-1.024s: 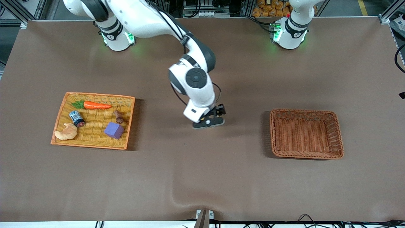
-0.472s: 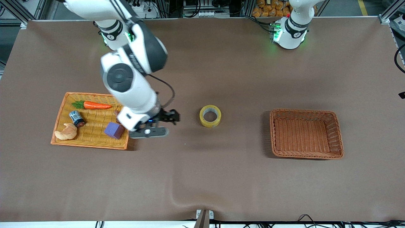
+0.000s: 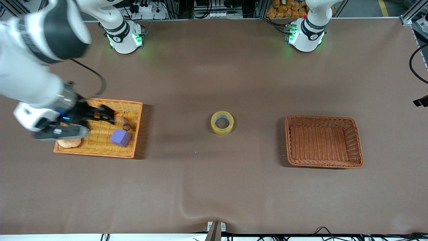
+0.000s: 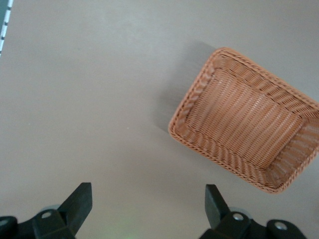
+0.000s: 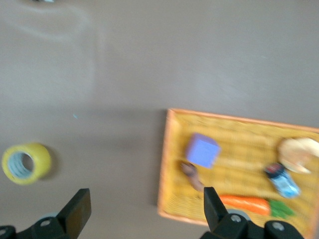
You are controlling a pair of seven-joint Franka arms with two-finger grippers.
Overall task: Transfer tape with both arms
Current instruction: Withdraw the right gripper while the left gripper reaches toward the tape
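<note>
The yellow tape (image 3: 222, 122) lies flat on the brown table at its middle, between the two baskets, with nothing touching it. It also shows in the right wrist view (image 5: 26, 164). My right gripper (image 3: 106, 113) is open and empty, up in the air over the yellow tray (image 3: 137, 130); its wrist view (image 5: 145, 199) looks down on the tray's edge (image 5: 167, 164). My left gripper (image 4: 148, 193) is open and empty, high over bare table beside the brown basket (image 4: 194, 94). The left arm has begun to move, and only its base (image 3: 306, 33), a bit of cable and its gripper tip show in the front view.
The yellow tray holds a purple cube (image 3: 120, 137), a croissant (image 3: 69, 143) and a small brown item (image 3: 126, 124). The right wrist view also shows a carrot (image 5: 244, 203) and a blue-labelled can (image 5: 282, 180). The brown basket (image 3: 287, 140) stands toward the left arm's end.
My right arm has swung from the table's middle, where it covered the tape, to over the yellow tray. The tape stays lying on the table. The left arm has moved slightly.
</note>
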